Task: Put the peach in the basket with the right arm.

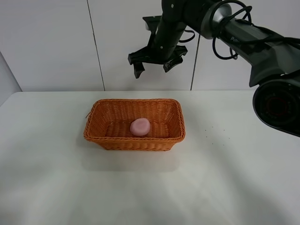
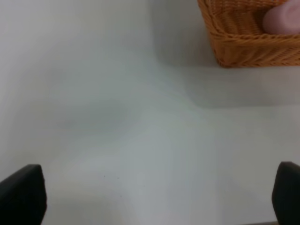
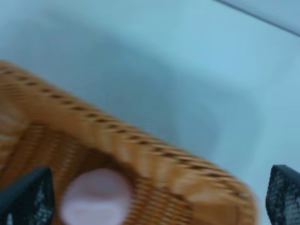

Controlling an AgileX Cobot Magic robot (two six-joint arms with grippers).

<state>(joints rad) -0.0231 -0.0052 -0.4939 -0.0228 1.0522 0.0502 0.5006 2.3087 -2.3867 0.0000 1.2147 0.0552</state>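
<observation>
The pink peach [image 1: 139,126] lies on the floor of the orange-brown wicker basket [image 1: 134,141] in the middle of the white table. My right gripper [image 1: 154,67] hangs open and empty well above the basket's far rim, fingers spread. The right wrist view, blurred, shows the peach [image 3: 96,197] inside the basket [image 3: 140,157] between the two finger tips [image 3: 28,197]. My left gripper [image 2: 154,197] is open over bare table, its fingers [image 2: 21,194] at the frame corners; the basket corner [image 2: 243,42] and a bit of the peach [image 2: 283,18] show beyond it.
The white table [image 1: 234,178] spreads around the basket on all sides. A pale panelled wall [image 1: 56,42] stands behind the table's far edge. The right arm's black links and cables [image 1: 262,42] fill the upper right.
</observation>
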